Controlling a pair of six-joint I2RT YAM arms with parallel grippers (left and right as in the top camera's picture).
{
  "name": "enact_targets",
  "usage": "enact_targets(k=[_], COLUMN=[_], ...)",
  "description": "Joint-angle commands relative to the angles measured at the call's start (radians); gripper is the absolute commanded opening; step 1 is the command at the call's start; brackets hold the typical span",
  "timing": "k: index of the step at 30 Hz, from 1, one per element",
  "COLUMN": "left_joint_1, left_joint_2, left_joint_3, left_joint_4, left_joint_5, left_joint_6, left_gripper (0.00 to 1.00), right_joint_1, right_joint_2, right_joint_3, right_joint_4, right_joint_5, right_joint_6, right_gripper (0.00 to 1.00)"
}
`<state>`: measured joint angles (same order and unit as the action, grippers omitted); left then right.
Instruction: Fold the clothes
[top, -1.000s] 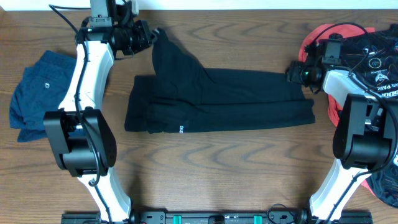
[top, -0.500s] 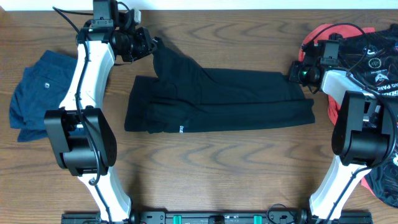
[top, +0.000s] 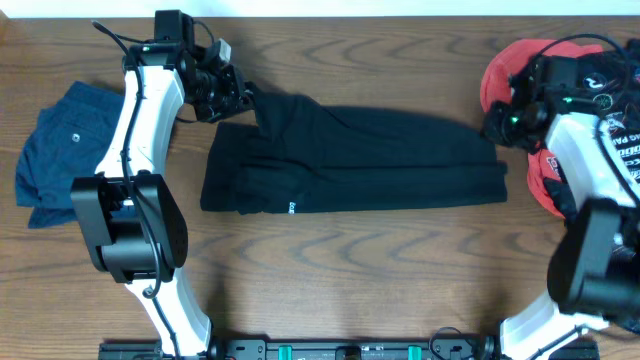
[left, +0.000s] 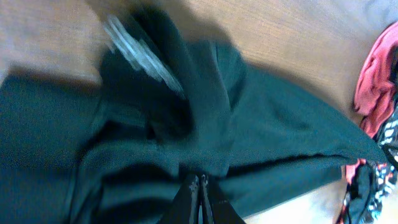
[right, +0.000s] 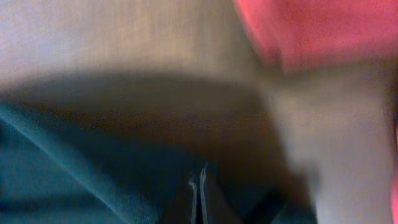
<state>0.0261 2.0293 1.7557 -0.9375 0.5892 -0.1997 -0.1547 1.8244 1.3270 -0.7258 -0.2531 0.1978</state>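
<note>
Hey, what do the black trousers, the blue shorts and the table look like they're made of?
Trousers: soft matte black fabric, likely knit; they drape in loose folds. Shorts: thin navy cloth, probably woven; crumpled, with a button. Table: brown wood or wood-look laminate with swirling grain; which one is unclear.

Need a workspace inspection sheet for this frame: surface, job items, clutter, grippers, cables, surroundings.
surface: wooden table; no spills seen.
job's things: black trousers lie across the middle, both upper corners lifted.
clutter: navy shorts at far left; jersey at far right, partly under the right arm.
grippers: left gripper shut on the trousers' corner; right gripper shut on the trousers' right end.
cables: black cable loops off the left arm; right-arm cable arcs over the jersey.
surroundings: white strip along the far edge; rail along the near edge.
</note>
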Motion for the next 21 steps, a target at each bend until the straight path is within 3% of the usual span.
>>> enact_targets(k=[1, 4, 8, 15, 21], left_joint_1=[0.001, 0.001, 0.001, 0.001, 0.001], left_joint_2=[0.003, 0.003, 0.003, 0.003, 0.003], left_joint_3=[0.009, 0.009, 0.009, 0.009, 0.009], left_joint_4=[-0.055, -0.093, -0.103, -0.097, -0.094], left_joint_5=[-0.015, -0.082, -0.112, -0.112, -0.132], left_joint_6=[0.051, 0.051, 0.058, 0.058, 0.069], left_gripper=[0.06, 0.06, 0.06, 0.06, 0.06], right_joint_1=[-0.001, -0.002, -0.002, -0.002, 0.0], right_joint_2=[-0.023, -0.013, -0.006, -0.006, -0.006], right_joint_3=[0.0, -0.015, -0.063, -0.072, -0.072], right_joint_4=[-0.176, -0.318, -0.313, -0.119, -0.041], right_joint_5=[0.027, 0.114, 0.278, 0.262, 0.045], right_joint_6=[-0.037, -0.039, -0.037, -0.012, -0.013], right_gripper=[0.02, 0.14, 0.4, 0.43, 0.44])
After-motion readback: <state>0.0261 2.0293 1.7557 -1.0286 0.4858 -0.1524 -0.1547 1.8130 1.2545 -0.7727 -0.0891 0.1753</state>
